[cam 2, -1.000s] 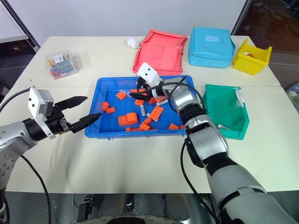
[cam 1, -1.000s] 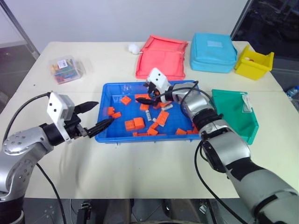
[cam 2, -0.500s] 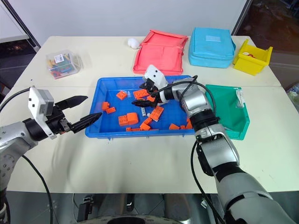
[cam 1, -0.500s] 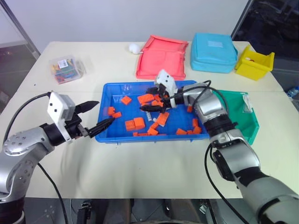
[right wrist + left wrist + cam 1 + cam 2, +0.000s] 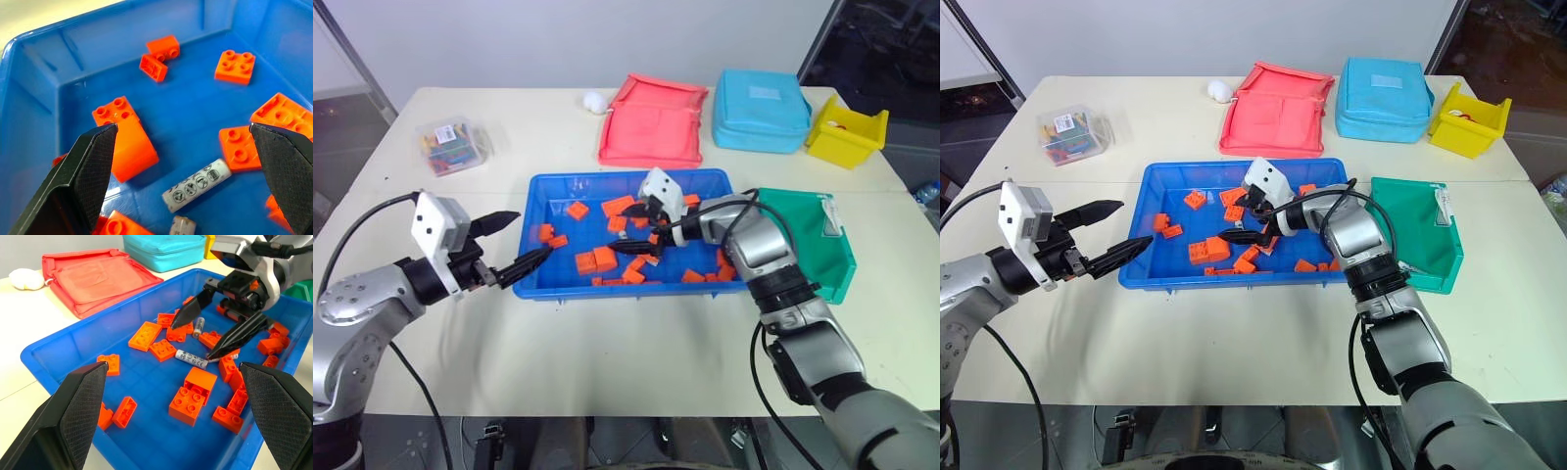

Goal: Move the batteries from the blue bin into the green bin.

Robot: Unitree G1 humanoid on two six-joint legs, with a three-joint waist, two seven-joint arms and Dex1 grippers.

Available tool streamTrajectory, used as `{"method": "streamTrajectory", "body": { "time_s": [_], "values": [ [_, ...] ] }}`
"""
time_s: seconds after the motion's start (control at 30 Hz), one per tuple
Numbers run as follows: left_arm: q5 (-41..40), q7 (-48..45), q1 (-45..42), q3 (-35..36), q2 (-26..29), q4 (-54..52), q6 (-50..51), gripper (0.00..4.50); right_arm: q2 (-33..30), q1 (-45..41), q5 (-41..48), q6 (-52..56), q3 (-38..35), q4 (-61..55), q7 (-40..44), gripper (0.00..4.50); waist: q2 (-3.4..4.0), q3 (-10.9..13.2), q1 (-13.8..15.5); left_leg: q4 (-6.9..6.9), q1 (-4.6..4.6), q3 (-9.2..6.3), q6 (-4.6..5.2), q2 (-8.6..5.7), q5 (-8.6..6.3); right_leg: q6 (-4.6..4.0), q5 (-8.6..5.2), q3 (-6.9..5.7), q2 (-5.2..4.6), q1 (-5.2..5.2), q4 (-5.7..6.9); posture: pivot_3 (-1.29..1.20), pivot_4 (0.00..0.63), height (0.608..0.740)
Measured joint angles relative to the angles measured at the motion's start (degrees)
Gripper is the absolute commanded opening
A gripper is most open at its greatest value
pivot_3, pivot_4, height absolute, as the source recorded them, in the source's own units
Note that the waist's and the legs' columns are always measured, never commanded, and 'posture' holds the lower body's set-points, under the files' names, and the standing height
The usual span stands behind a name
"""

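**Right arm draws back over the tray**

Pulling back from the far edge toward mid-tray, the right end effector (image 5: 637, 228) now hangs wide open and empty above the batteries (image 5: 191, 358), small smooth silver-grey cylinders lying among studded orange plastic blocks (image 5: 595, 260) on the floor of the blue bin (image 5: 548, 191), a shallow glossy rimmed tray. Beside it on the desk (image 5: 538, 127) stands the deep teal green bin (image 5: 803, 235). At the tray's left edge, the left end effector (image 5: 514, 242) has not shifted, its tapered black fingers spread, holding nothing.
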Motion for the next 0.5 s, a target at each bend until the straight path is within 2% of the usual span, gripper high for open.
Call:
{"method": "streamTrajectory", "body": {
  "time_s": [0.3, 0.5],
  "values": [
    [0.2, 0.5, 0.0, 0.0, -0.1, 0.0, 0.0, 4.5, -0.6, -0.1, -1.9, -0.5, 4.0, 2.2, -0.7, 4.43, 0.0, 0.0, 0.0, 0.01, 0.0, 0.01, 0.0, 0.0, 0.0, 0.0, 0.0, 0.0, 0.0, 0.01, -0.01, 0.0, 0.15, 0.74],
    [0.2, 1.1, 0.1, 0.0, -0.2, -0.2, 0.0, 4.5, -0.7, -3.4, -4.3, -1.9, 6.4, 6.9, -0.1, 4.43, 0.0, 0.0, 0.0, -0.01, 0.0, 0.0, 0.0, 0.01, 0.0, 0.0, 0.0, 0.0, 0.01, -0.01, -0.01, 0.0, 0.15, 0.74]
  ]
}}
